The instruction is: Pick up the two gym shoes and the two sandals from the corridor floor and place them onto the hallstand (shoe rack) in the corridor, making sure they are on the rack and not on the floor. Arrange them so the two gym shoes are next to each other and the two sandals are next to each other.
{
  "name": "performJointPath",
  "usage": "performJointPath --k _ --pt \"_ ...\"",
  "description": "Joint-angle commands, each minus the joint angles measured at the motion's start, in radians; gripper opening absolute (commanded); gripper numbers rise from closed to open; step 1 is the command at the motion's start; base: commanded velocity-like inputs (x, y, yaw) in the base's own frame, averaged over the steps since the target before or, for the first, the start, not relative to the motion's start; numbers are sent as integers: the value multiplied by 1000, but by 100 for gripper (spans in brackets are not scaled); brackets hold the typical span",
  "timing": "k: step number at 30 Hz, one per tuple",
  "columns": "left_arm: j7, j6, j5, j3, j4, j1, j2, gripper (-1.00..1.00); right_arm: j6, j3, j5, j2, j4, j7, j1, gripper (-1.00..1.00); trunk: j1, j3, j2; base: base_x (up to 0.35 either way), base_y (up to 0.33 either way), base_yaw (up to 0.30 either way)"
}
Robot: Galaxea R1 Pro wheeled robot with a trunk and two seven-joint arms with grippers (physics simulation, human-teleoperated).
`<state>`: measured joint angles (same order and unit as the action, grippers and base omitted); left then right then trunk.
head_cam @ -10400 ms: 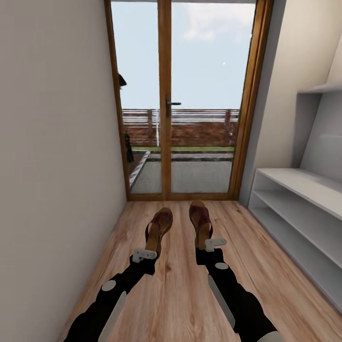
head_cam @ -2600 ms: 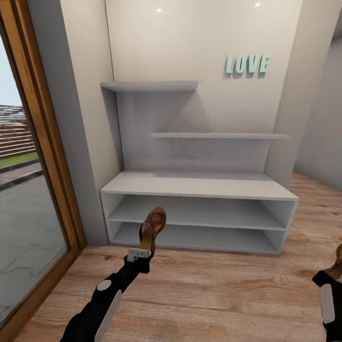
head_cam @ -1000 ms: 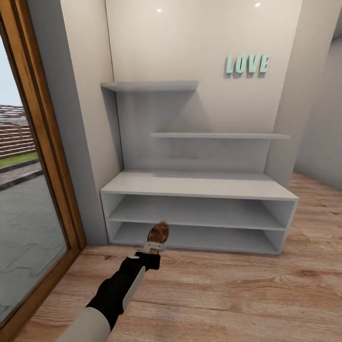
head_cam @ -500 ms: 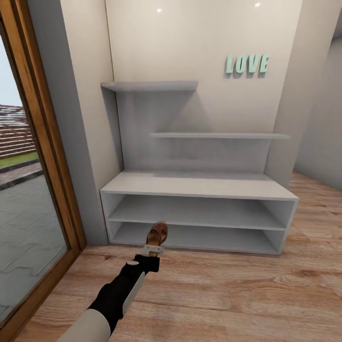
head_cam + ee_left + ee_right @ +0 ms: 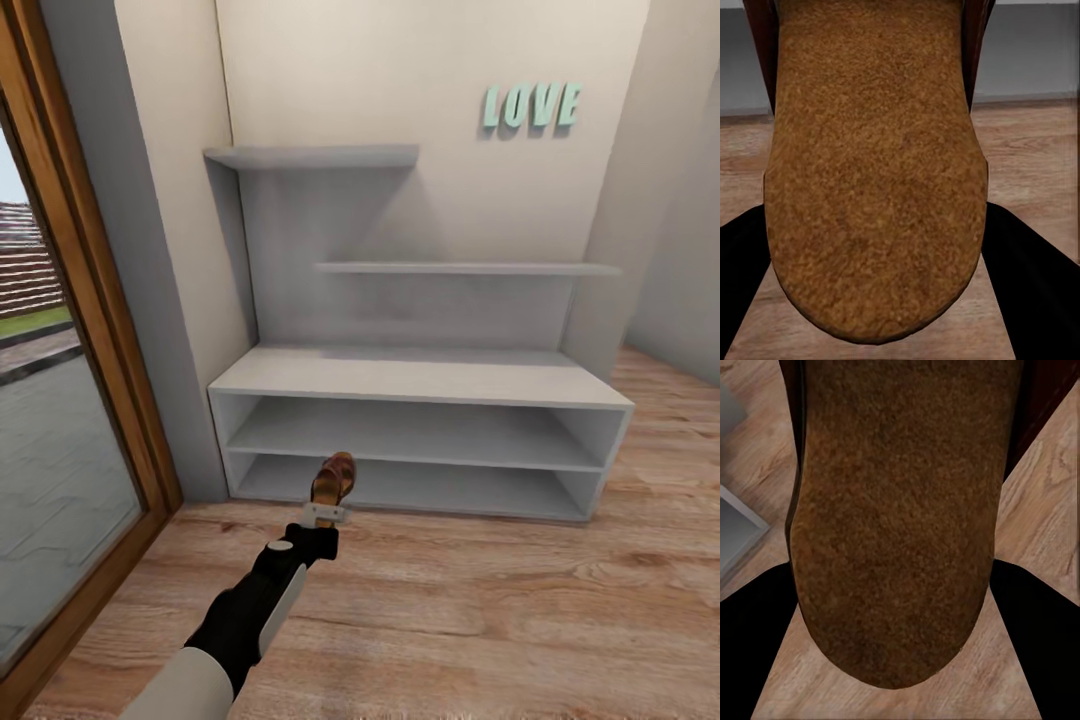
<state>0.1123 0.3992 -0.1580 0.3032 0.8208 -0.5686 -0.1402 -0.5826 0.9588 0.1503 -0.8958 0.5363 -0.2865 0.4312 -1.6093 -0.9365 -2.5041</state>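
Observation:
In the head view my left gripper (image 5: 325, 513) is shut on a brown sandal (image 5: 334, 477), held out toward the left part of the lower bay of the white hallstand (image 5: 420, 380). The sandal hangs just in front of that bay's opening, above the wood-plank corridor floor (image 5: 480, 620). The left wrist view looks straight onto this sandal's tan insole (image 5: 874, 165) between the dark fingers (image 5: 1039, 277). The right wrist view has the second sandal's insole (image 5: 900, 517) close up between dark fingers (image 5: 1039, 622), over plank floor. The gym shoes are out of view.
Two stepped floating shelves (image 5: 460, 267) hang above the bench, with teal "LOVE" letters (image 5: 531, 105) on the wall. A glazed door with a wooden frame (image 5: 90, 300) runs along the left. Open floor stretches to the right of my left arm.
The camera has moved closer and tilted slightly. My left arm has pushed the sandal forward toward the lower bay. The right arm, seen at the right edge 2.6 s ago, has left the head view.

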Motion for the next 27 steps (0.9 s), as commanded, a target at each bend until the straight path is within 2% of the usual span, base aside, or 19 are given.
performJointPath --k 1,13,27 --pt "9 5 -11 4 10 -1 1 -100 -7 5 4 0 1 -2 1 -100 0 -7 -1 0 0 0" --pt "9 6 -11 4 78 -1 2 -100 -6 5 3 1 1 -2 2 -100 -6 -73 -4 0 0 0" --pt "10 5 -9 2 84 -1 5 -100 -7 5 3 0 1 -2 2 -100 -12 -150 -7 0 0 0"
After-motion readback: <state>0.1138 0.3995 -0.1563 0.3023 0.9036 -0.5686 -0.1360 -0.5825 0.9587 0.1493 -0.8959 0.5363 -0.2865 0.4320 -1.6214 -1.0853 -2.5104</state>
